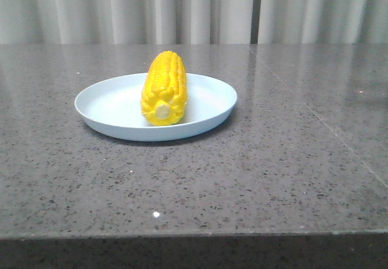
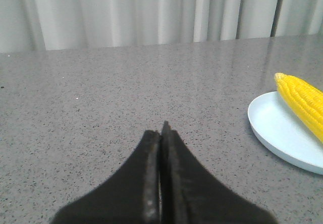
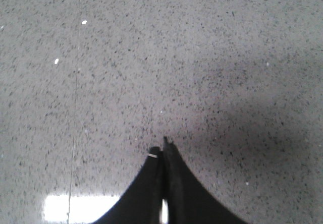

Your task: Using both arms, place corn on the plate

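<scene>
Corn [image 1: 163,87] lying on plate [image 1: 209,114] — likely stiff, light, slick-kerneled, best pinched mid-cob — left gripper [image 2: 161,133] and right gripper [image 3: 162,151] both pressed together, empty.

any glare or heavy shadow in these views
Front view: soft shadow under the plate, small glints on the table. Left wrist view: evenly lit. Right wrist view: bright glare patch beside the right gripper, broad dark shadow opposite.
</scene>
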### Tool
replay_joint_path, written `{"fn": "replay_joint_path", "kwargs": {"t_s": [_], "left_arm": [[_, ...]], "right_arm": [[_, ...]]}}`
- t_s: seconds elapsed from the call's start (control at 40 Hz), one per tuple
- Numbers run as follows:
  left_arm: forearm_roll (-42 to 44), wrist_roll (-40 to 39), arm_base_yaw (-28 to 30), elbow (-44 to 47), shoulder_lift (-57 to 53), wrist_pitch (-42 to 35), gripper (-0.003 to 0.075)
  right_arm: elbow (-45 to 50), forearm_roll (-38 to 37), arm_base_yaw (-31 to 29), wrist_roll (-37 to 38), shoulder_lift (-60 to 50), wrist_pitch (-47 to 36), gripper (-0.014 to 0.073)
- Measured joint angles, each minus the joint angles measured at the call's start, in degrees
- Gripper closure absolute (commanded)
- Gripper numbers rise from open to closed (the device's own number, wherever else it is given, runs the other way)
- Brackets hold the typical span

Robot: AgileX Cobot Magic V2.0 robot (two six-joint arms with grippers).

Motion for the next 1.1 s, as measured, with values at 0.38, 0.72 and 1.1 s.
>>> {"fn": "replay_joint_path", "kwargs": {"t_s": [0.38,0.72,1.1], "left_arm": [[0.0,0.0,0.0,0.0,0.0,0.0,0.0741],[0.0,0.0,0.0,0.0,0.0,0.0,0.0741],[0.0,0.0,0.0,0.0,0.0,0.0,0.0741]], "right_arm": [[37.5,-1.7,0.0,-2.9,-33.2,-22.3,0.0713],[53.0,-3.1,0.0,-3.0,-62.3,-29.6,0.0713],[53.4,-3.3,0.0,-3.0,-65.0,-30.5,0.0713]]}}
